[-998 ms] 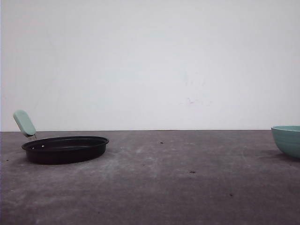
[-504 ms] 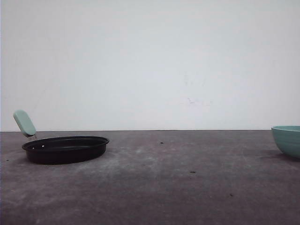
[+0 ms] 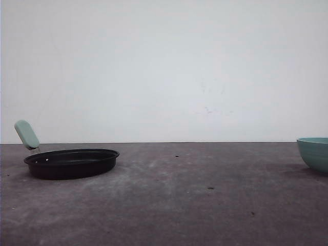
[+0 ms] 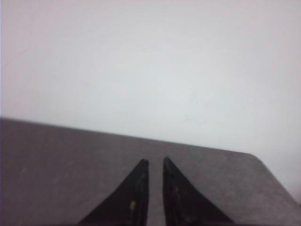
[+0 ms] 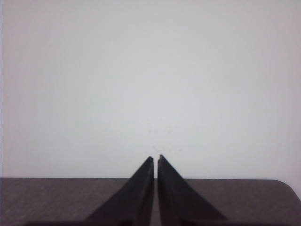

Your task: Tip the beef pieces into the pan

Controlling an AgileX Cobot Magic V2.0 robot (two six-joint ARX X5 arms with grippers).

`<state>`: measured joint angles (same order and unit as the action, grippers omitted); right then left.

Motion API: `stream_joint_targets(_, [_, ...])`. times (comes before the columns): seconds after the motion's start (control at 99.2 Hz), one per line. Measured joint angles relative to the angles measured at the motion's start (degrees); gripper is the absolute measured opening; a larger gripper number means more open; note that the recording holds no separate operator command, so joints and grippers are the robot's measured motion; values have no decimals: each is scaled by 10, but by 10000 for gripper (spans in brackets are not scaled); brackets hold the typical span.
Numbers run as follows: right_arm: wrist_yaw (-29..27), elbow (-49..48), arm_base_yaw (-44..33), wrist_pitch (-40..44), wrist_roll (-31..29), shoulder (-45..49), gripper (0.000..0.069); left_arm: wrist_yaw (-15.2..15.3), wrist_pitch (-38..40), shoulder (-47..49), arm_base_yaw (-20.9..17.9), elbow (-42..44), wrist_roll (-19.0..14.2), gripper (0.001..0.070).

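The shallow black pan (image 3: 72, 163) rests on the table at the left, its pale mint-green handle (image 3: 26, 134) angled up and to the left. The beef pieces are out of view. In the left wrist view my left gripper (image 4: 155, 161) hovers over bare tabletop, its dark fingers drawn together with only a narrow slit and nothing between them. My right gripper (image 5: 155, 158) points toward the white wall, its fingers almost touching and empty.
A teal-green bowl (image 3: 313, 152) sits at the right edge of the front view, cut off by the frame; its inside is hidden. The dark grey table (image 3: 179, 205) stretches between pan and bowl, with a white wall behind.
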<state>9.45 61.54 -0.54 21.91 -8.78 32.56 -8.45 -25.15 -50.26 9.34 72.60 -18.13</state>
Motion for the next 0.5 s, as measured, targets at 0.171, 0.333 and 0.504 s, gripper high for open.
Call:
stream_joint_targets(0.171, [14, 40, 0, 53, 0, 42, 60, -22, -50, -30, 0, 37, 5, 100])
stream_joint_targets(0.333, [18, 40, 0, 90, 0, 56, 517, -23, -91, -41, 0, 36, 6, 567])
stream_joint_targets(0.504, [19, 40, 0, 124, 0, 64, 683, -10, -93, -41, 0, 36, -1, 695])
